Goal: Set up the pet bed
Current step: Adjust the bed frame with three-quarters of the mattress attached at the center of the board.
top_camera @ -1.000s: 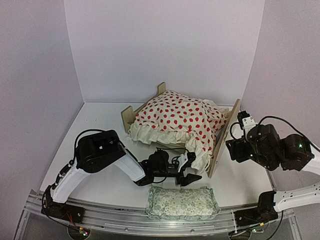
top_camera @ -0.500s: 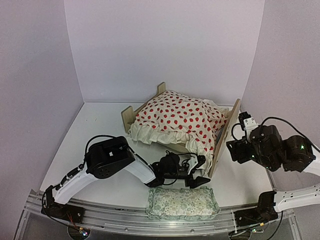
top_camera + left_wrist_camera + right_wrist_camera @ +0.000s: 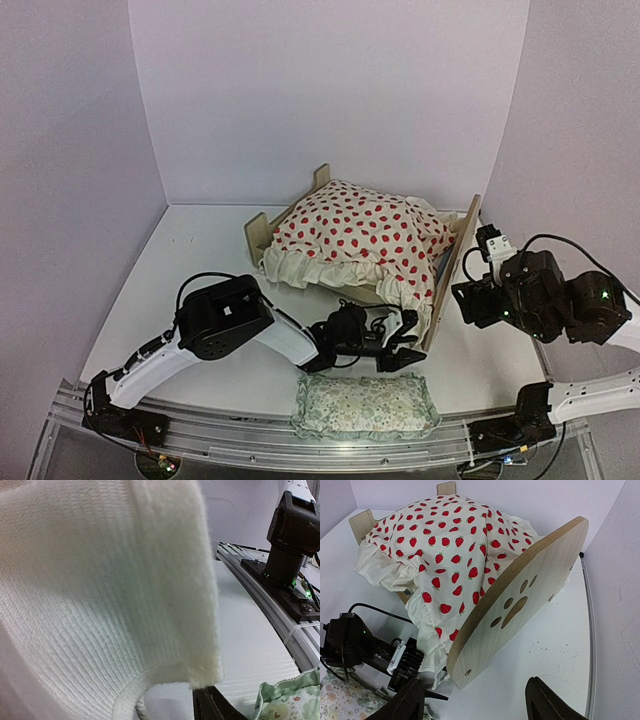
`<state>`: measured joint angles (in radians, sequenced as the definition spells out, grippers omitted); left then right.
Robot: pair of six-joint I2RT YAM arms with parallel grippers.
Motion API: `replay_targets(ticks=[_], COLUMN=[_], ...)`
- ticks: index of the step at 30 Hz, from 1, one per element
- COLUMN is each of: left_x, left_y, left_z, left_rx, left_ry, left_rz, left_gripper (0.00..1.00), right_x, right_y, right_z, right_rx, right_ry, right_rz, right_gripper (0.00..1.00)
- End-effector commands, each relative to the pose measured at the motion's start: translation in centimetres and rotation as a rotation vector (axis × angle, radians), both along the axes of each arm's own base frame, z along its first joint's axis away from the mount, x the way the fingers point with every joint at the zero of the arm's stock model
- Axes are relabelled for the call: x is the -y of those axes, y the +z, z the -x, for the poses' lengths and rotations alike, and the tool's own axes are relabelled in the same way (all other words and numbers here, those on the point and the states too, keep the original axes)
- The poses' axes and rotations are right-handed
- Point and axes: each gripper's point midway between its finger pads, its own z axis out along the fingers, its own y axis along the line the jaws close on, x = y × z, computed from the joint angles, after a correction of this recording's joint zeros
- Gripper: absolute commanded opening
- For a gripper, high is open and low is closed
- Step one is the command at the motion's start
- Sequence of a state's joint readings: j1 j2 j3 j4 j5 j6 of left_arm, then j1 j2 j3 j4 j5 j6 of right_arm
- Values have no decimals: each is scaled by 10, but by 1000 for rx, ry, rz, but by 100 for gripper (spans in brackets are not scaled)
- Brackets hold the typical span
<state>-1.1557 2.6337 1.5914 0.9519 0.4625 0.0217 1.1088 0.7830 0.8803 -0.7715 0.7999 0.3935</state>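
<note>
The pet bed (image 3: pixel 452 270) lies in mid-table, its arched paw-print headboard (image 3: pixel 520 605) to the right and its low footboard (image 3: pixel 257 232) to the left. A cream red-dotted cushion (image 3: pixel 350 235) covers it and hides the striped base. My left gripper (image 3: pixel 400 342) is open at the cushion's hanging front-right frill (image 3: pixel 100 590), next to the headboard's near end. The frill fills the left wrist view, where one finger (image 3: pixel 210 706) shows below it. My right gripper (image 3: pixel 475 705) is open and empty, just right of the headboard.
A small green floral pillow (image 3: pixel 365 405) lies at the near edge, just in front of my left gripper; it also shows in the left wrist view (image 3: pixel 290 700). The metal rail (image 3: pixel 250 440) runs along the front. White walls enclose the back and sides.
My left gripper has moved right along the table, from the cushion's front edge to the frill beside the headboard's near end. The right arm has hardly moved.
</note>
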Motion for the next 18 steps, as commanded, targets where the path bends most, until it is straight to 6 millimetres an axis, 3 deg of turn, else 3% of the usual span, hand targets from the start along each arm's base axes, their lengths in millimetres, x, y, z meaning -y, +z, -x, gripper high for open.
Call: replay_targets(ticks=[1, 9, 18], left_x=[4, 11, 10], left_y=[-12, -13, -12], left_z=[1, -3, -5], left_rx=[-15, -35, -19], left_ry=[-1, 42, 60], left_rz=[-8, 6, 11], left_gripper=[53, 43, 13], right_x=[-2, -2, -2], right_y=[1, 1, 1], right_z=[1, 3, 4], right_rx=[6, 3, 0], right_ry=[11, 21, 30], right_rz=[-19, -32, -45], right_gripper=[70, 70, 70])
